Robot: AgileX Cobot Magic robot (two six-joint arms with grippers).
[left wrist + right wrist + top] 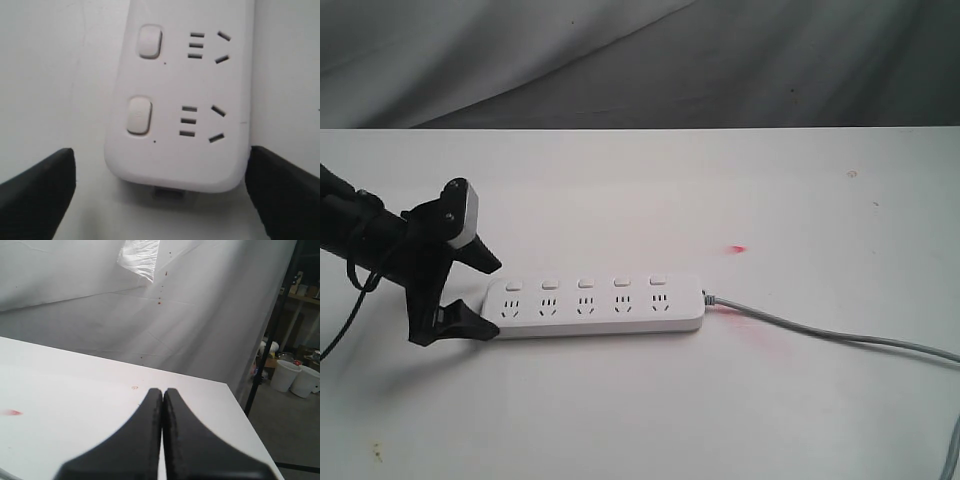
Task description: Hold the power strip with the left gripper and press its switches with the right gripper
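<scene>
Left gripper [493, 299] is at the desk's [720, 420] left side, jaws spread, one finger on each side of the strip's [595, 305] left end; contact cannot be confirmed. The strip lies flat mid-desk, parallel to the near edge, switches [585, 284] uncovered, a red mark [737, 248] beyond its right end and the cable [820, 333] running to the right edge. Right gripper [163, 440], seen only from its wrist, hangs above the desk with jaws pressed together.
</scene>
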